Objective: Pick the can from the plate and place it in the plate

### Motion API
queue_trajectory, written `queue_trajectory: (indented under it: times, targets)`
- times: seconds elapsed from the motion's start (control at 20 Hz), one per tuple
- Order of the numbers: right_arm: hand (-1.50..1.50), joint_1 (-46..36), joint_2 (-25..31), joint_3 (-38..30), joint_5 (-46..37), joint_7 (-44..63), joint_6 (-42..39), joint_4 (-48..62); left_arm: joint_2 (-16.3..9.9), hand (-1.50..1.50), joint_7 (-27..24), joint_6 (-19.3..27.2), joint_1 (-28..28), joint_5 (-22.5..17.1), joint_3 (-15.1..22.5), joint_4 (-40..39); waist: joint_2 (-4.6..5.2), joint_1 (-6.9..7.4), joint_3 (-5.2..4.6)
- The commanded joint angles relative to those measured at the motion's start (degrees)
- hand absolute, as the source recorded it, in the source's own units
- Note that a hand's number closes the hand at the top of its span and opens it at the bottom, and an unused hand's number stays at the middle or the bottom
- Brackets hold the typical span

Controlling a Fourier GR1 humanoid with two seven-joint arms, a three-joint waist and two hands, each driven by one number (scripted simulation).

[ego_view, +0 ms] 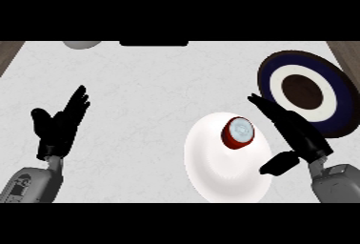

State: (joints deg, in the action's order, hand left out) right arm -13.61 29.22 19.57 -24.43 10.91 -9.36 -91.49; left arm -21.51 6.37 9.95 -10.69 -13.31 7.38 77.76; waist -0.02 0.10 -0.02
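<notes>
Can [238, 132], red-walled with a pale silvery top, upright on white plate [211, 167], toward that plate's upper right portion. White plate on pale marbled counter [147, 95], right of centre, near the lower edge of the view.

Second plate [337, 90] up and right of the first: dark blue outer ring, white band, brown centre. Close to the counter's right edge, apart from the white plate, with a strip of bare counter between them. Partly overlapped in the view by the right hand's fingers.

Right hand [299, 133] just beside the can on its right, between the two plates. Fingers straight, extended up and to the left past the can's upper right; thumb [277, 163] spread low, over the white plate's right rim. Nothing held. Contact with the can not determinable from this angle; a narrow sliver of white visible between fingers and can. Grey forearm [341, 183] entering from the lower right corner.

Left hand [60, 124] at the view's left, well apart from both plates. Open, fingers straight and pointing up and slightly right, thumb out to the left, nothing in its hold. Resting.

Along the far edge: grey rounded object [83, 44], cut off by the frame, and a dark flat shape [153, 43] beside it; neither identifiable. Brown wood surface [8, 52] visible beyond the counter's upper corners. Nothing lying between can and blue plate other than the right hand's own fingers.
</notes>
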Motion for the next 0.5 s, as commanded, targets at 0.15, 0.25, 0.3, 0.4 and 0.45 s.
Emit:
queue_trajectory:
  times: [0.15, 0.25, 0.3, 0.4, 0.45]
  targets:
    - [-1.50, -5.6, -4.3, -0.7, -4.4, 1.6, -6.8, 7.2, -0.1, 0.00, -0.5, -3.5, 3.0, 0.9, -3.0, 2.1, 0.01, 0.33, 0.02]
    - [-1.50, -5.2, -8.9, 0.7, -7.6, 2.6, -4.9, 8.9, 1.1, 0.00, 1.5, -2.1, 1.4, 2.6, -3.4, 3.1, 0.02, 0.23, 0.03]
    - [-1.50, -5.9, -8.7, -0.1, -8.4, 2.2, -5.8, 9.9, 3.8, 0.00, -0.9, -1.9, 1.6, 4.2, -1.8, 0.8, 0.04, 0.12, 0.02]
    - [-1.50, -8.2, -11.3, -0.7, -10.5, 2.4, -5.7, 12.6, 3.1, 0.00, 1.1, -3.4, 2.7, 3.8, -2.9, 2.7, 0.03, 0.27, 0.03]
    - [-1.50, -4.4, -11.7, -0.5, -12.3, 2.8, -4.7, 8.7, 2.3, 0.00, -0.3, -5.3, 1.6, 3.7, -5.4, 0.6, 0.01, 0.02, 0.02]
